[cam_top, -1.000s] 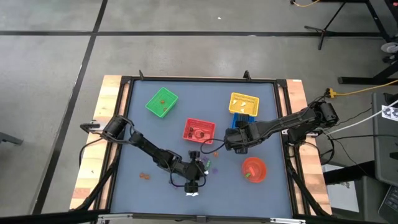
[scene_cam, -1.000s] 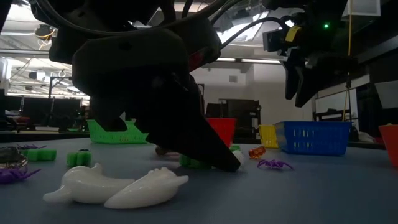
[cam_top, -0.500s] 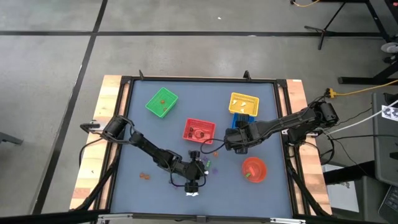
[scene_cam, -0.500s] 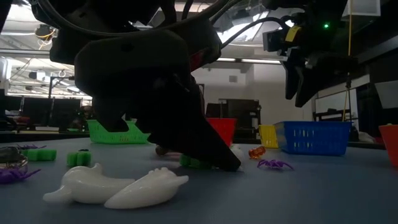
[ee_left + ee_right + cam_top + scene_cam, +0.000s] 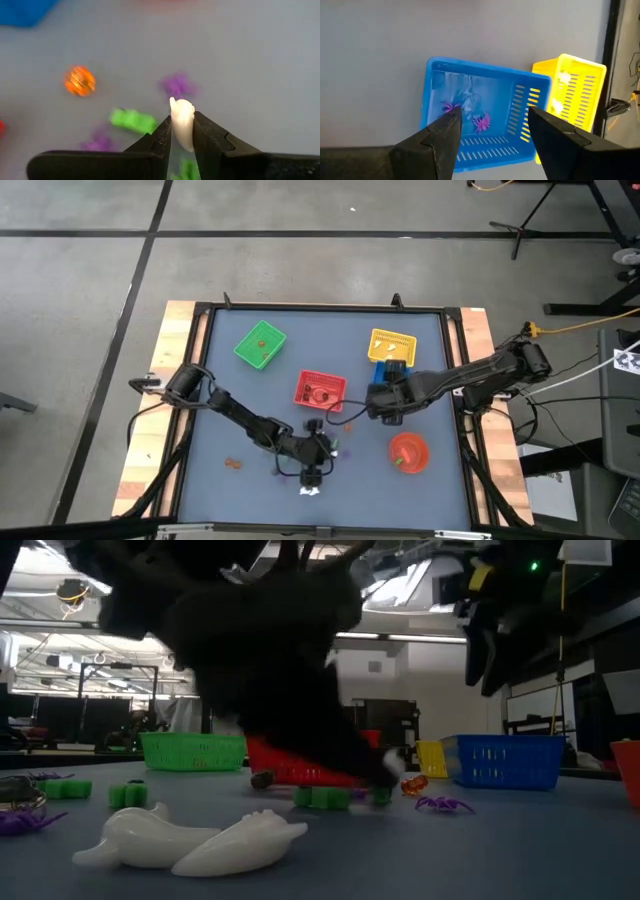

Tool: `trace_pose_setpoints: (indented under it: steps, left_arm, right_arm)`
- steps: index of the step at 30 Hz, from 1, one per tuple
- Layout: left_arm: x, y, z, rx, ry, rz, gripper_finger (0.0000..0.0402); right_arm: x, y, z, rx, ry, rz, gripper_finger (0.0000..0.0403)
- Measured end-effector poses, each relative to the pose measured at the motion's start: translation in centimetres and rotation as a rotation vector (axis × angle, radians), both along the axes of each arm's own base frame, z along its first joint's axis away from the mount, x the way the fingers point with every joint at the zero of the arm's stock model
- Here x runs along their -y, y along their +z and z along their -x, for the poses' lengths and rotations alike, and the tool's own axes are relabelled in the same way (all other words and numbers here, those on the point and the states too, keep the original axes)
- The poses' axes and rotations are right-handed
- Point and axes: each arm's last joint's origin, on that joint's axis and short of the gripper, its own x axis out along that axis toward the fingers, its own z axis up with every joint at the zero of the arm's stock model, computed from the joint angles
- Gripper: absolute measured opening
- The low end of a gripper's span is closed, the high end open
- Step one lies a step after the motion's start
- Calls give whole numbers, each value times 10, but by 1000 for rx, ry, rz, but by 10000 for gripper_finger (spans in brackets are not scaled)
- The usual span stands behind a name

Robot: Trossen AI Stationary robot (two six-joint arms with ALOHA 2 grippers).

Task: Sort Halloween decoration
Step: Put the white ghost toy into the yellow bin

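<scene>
Reaching over the grey-blue table [image 5: 240, 400] in the high view, the left tool [image 5: 318, 455] sits near its front edge. The left wrist view shows it clamped on 1 small white plastic trinket [image 5: 183, 122]. The right wrist view shows the right tool [image 5: 492, 127], fingers spread wide and empty, above the square blue plastic basket [image 5: 470, 95].

No readable text, labels, brand names or numbers on anything here, tbh. Checked all four views: nothing printed that I can make out on the baskets, the bowl, the arms or the room behind.
</scene>
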Motion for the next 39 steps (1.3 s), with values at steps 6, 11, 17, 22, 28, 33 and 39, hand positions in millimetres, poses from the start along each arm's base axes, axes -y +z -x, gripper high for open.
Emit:
trace_pose_setpoints:
  steps: [6, 11, 17, 22, 28, 33, 39]
  left_arm:
    - [-15, 14, -11, 78, 44, 30, 55]
    - [-32, 28, -27, 141, 96, 50, 55]
    - [-64, 51, -49, 217, 120, -34, 55]
    - [-95, 79, -70, 297, 140, -133, 55]
    - [-131, 113, -88, 381, 179, -242, 55]
    - [-165, 126, -92, 401, 226, -303, 55]
    - [-212, 122, -91, 434, 250, -242, 55]
  right_arm:
    - [5, 28, 17, 115, -5, 4, 227]
    - [9, 51, 35, 208, -6, -18, 227]
    - [14, 72, 56, 304, 13, -36, 227]
    - [17, 83, 68, 360, 15, -48, 227]
    - [18, 87, 73, 377, 24, -49, 227]
    - [18, 87, 73, 361, 59, -34, 227]
    - [18, 87, 72, 362, 59, -34, 227]
